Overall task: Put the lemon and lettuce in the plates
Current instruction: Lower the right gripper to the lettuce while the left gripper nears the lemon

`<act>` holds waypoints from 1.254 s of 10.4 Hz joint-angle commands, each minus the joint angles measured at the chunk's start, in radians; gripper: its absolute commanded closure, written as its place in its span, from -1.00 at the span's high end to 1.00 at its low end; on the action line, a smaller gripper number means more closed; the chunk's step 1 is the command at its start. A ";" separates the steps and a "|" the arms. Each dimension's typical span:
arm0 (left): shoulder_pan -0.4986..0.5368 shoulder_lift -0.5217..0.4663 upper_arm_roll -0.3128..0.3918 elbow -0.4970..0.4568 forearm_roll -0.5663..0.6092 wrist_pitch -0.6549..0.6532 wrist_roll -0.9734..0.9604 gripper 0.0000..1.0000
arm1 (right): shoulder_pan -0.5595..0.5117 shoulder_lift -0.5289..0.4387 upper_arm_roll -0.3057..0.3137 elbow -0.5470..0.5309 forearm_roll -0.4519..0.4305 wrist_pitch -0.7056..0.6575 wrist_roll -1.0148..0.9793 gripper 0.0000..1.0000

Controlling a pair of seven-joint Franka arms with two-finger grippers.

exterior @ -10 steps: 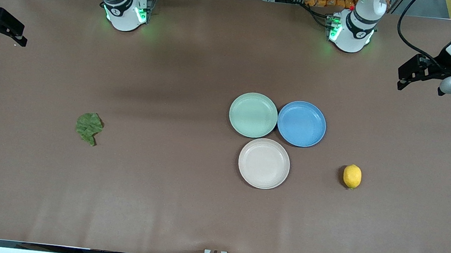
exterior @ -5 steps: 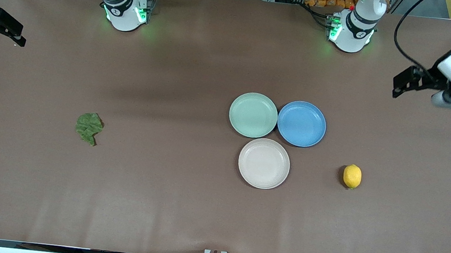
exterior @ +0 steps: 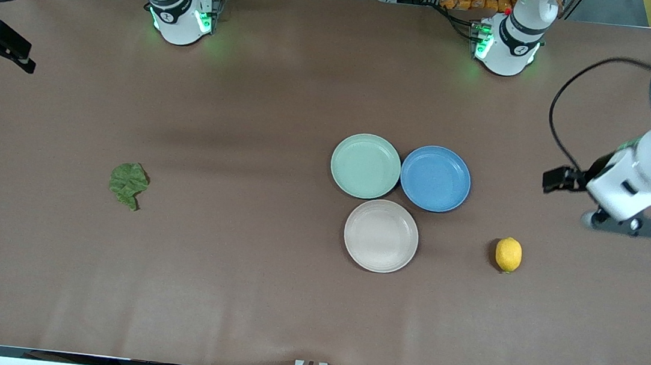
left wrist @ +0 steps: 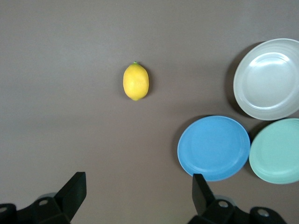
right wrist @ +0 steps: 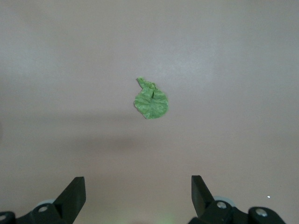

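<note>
The yellow lemon (exterior: 508,254) lies on the brown table toward the left arm's end, beside the cream plate (exterior: 381,235). It also shows in the left wrist view (left wrist: 136,81). The mint green plate (exterior: 365,165) touches the cream plate. The dark green lettuce (exterior: 128,184) lies alone toward the right arm's end and shows in the right wrist view (right wrist: 151,100). My left gripper (exterior: 567,182) is open and empty, up in the air over bare table near the lemon. My right gripper (exterior: 3,55) is open and empty, high at the right arm's end of the table.
A blue plate (exterior: 435,178) sits against the mint and cream plates, on the side toward the lemon; it shows in the left wrist view (left wrist: 214,148). The arm bases (exterior: 179,16) stand at the table's edge farthest from the front camera.
My left arm has swung down and in from the table's end toward the lemon. My right gripper has barely shifted. The lemon, lettuce and plates have not moved.
</note>
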 commanded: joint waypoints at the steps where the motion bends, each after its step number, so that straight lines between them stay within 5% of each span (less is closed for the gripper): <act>1: 0.004 0.141 0.000 0.042 0.025 0.031 0.024 1.00 | -0.013 0.026 0.017 -0.228 0.004 0.229 -0.012 1.00; 7: 0.010 0.367 0.002 -0.029 0.150 0.347 0.025 1.00 | 0.011 0.328 0.016 -0.558 0.004 0.886 -0.011 1.00; 13: 0.025 0.440 0.002 -0.086 0.210 0.424 0.027 1.00 | -0.018 0.528 0.014 -0.570 0.002 1.145 -0.015 0.95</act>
